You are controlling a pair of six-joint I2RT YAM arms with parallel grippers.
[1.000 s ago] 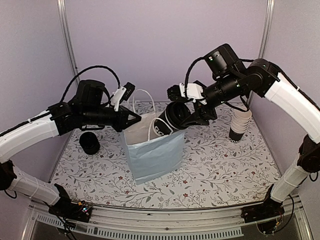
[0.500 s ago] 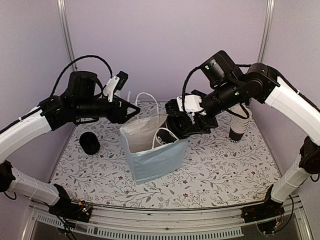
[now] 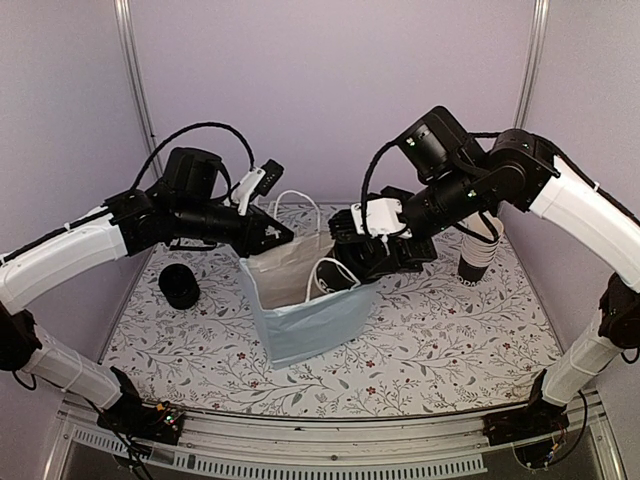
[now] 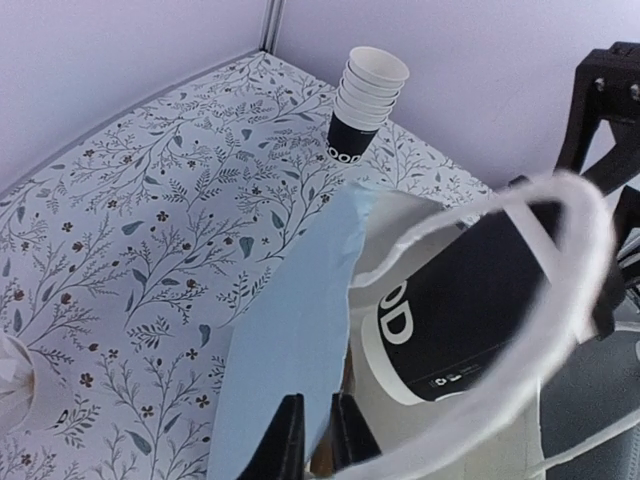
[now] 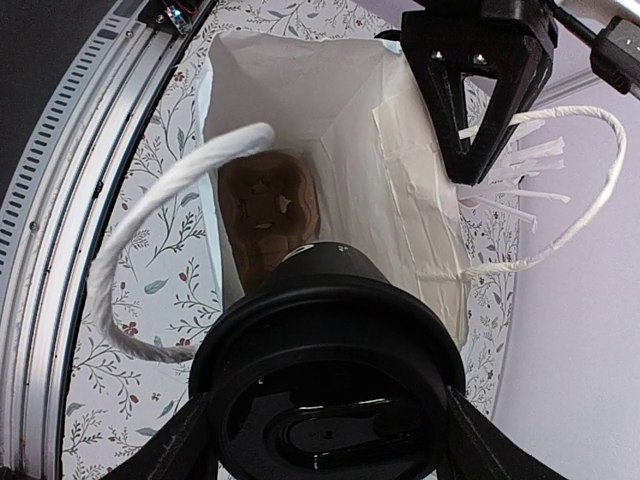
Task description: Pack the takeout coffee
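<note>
At the counter point(image 3: 450, 330) middle, top view: the right gripper point(image 3: 350, 264) clamps the black cup point(image 3: 331, 279), tilted into the blue bag point(image 3: 310, 315). Left wrist: the left gripper point(image 4: 315, 437) pinches the bag wall. Right wrist: the pulp carrier point(image 5: 268, 215) lies at the bag bottom. The cup seems light, crushable; grip gently under its lid point(image 5: 330, 400).

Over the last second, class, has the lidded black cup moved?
Yes. The black cup has gone down into the blue bag, judged against the standing cup stack.
</note>
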